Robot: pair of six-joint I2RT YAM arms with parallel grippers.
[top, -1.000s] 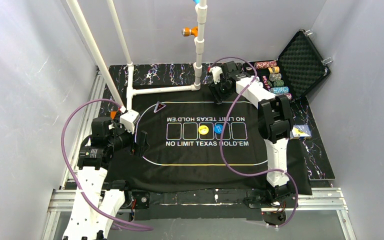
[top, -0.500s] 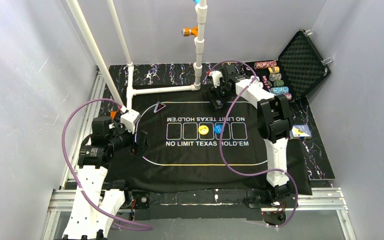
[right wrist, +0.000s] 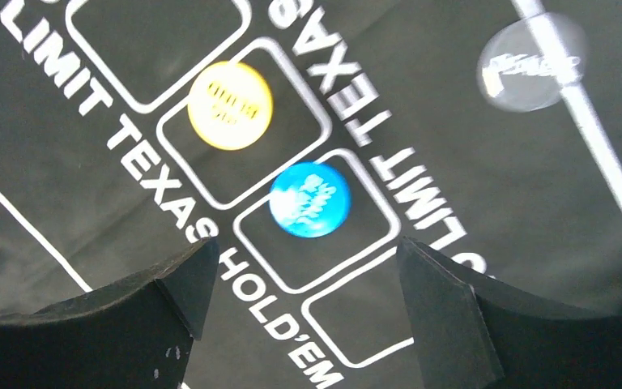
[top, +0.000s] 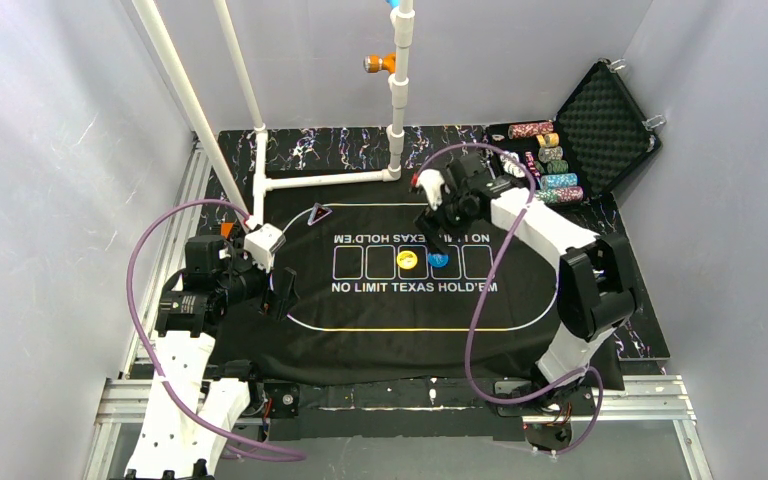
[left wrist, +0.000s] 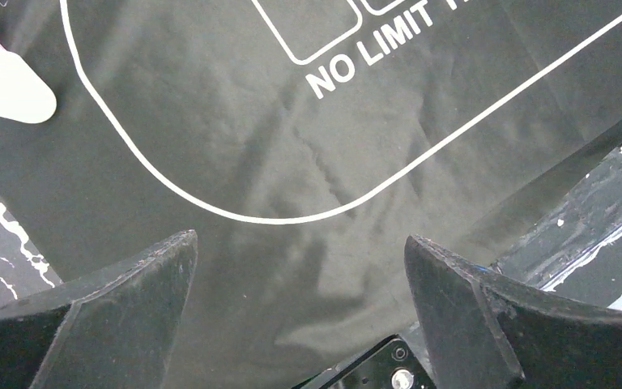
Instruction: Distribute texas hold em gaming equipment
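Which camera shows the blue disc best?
The right wrist view: the blue disc is large and near the middle there. The top external view shows it only as a small spot on the mat; the left wrist view misses it.

A robotics lab cell: plain grey panels [top: 50, 150] wall in the desk [top: 645, 310], a white pipe rig [top: 330, 180] stands upper centre, and aluminium rails [top: 650, 398] run along the bottom.

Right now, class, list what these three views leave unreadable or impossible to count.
- yellow disc: right wrist view, its print is blurred.
- grey chip: right wrist view, blurred, marking unreadable.
- chip stacks: top view, too small to count.
- mat lettering: left wrist view, cut off by the top edge.
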